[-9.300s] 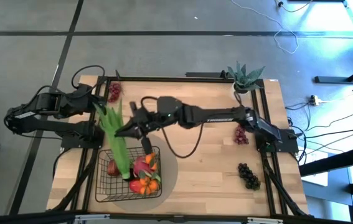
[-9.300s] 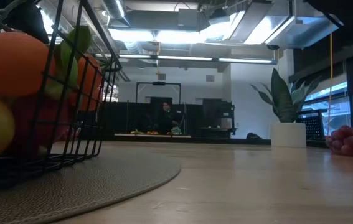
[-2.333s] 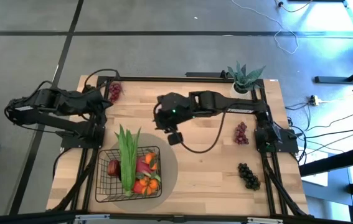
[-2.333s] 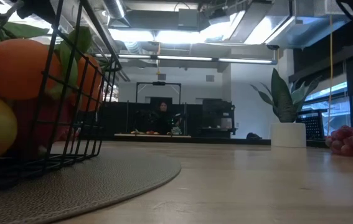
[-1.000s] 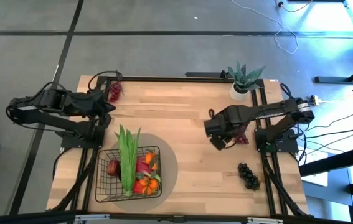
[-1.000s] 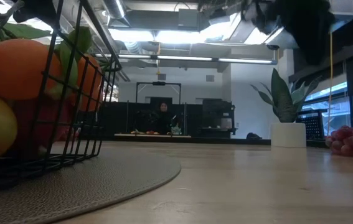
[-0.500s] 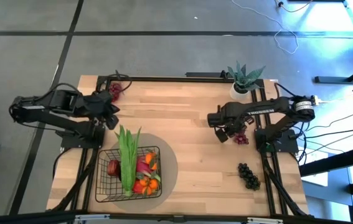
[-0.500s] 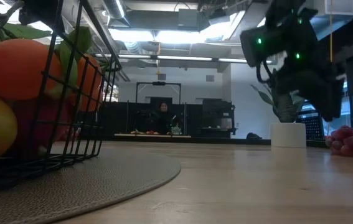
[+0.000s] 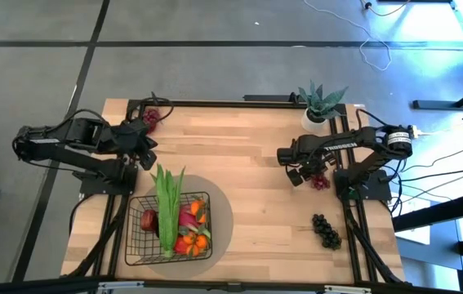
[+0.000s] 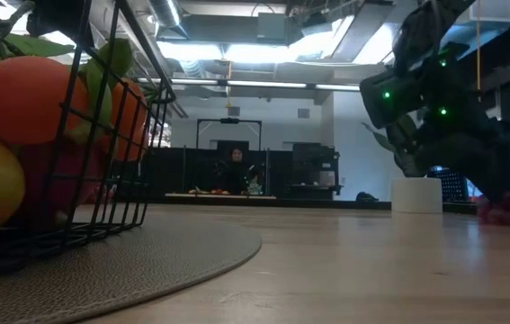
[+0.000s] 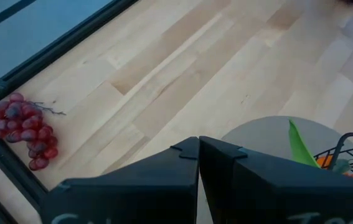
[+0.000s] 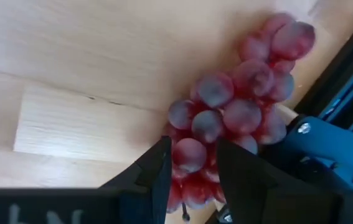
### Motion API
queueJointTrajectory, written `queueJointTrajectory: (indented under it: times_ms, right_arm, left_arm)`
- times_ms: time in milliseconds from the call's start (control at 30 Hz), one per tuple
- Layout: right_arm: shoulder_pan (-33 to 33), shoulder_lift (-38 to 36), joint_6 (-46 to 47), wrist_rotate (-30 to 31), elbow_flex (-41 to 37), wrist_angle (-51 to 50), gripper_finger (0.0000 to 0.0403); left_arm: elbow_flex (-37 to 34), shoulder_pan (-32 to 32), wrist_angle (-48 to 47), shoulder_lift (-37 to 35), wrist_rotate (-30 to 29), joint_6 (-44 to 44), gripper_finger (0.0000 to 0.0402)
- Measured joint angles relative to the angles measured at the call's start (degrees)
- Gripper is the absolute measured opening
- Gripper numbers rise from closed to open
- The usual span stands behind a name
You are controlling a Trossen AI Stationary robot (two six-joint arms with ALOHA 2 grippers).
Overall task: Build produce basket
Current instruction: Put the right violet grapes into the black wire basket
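The black wire basket (image 9: 170, 231) stands on a round grey mat (image 9: 223, 214) near the front left. It holds a long green bunch (image 9: 166, 204), pink and orange fruit. My right gripper (image 9: 300, 174) hangs open over a red grape bunch (image 12: 238, 112) lying on the table by the right frame rail. Its fingers (image 12: 157, 171) straddle one end of the bunch. My left gripper (image 11: 199, 146) is shut and empty, above the table at the far left, beyond the basket. My right gripper comes from above, slanting down, with one grape (image 12: 190, 155) at the bunch's end between its two open fingers. The bunch lies on the table. Whether the fingers touch it, I cannot tell.
A second red grape bunch (image 9: 150, 119) lies at the far left corner, and dark grapes (image 9: 327, 231) at the near right. A spiky plant in a white pot (image 9: 321, 104) stands at the far right. Black frame rails (image 12: 325, 155) border the table beside the grapes.
My right gripper has dropped from high above the table and moved toward the right edge, onto the red grape bunch there. Its wrist has rolled and its fingers have opened partway. My left gripper has edged slightly toward the basket.
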Motion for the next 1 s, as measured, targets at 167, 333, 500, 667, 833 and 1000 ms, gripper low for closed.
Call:
queueJointTrajectory:
  times_ms: [167, 333, 500, 667, 833, 1000]
  right_arm:
    - [-0.17, 0.0, -0.01, -1.06, -2.11, 0.91, 0.0125]
    - [-0.12, 0.0, -3.12, -1.08, -3.0, 1.19, 0.0105]
    - [-0.1, 0.0, -7.84, -0.94, -3.0, 3.11, 0.0024]
    - [0.03, 0.02, -10.46, -0.71, -1.26, 4.15, 0.0007]
    - [0.56, 0.04, -13.43, -0.75, 5.18, 4.03, 0.0001]
    - [1.94, 0.04, -15.8, 0.91, 13.74, 3.04, 0.0]
  left_arm:
    - [0.0, 0.0, 0.02, 0.0, 0.0, -0.22, 0.0]
    - [0.0, 0.0, 0.01, 0.0, 0.0, -0.22, 0.0]
    - [0.0, 0.0, 0.0, 0.0, 0.0, -0.22, 0.0]
    - [0.0, 0.0, -0.02, 0.0, 0.0, 0.1, 0.0]
    - [0.0, 0.0, -0.02, 0.0, 0.0, 0.2, 0.0]
    - [0.0, 0.0, -0.02, 0.0, 0.0, 0.24, 0.0]
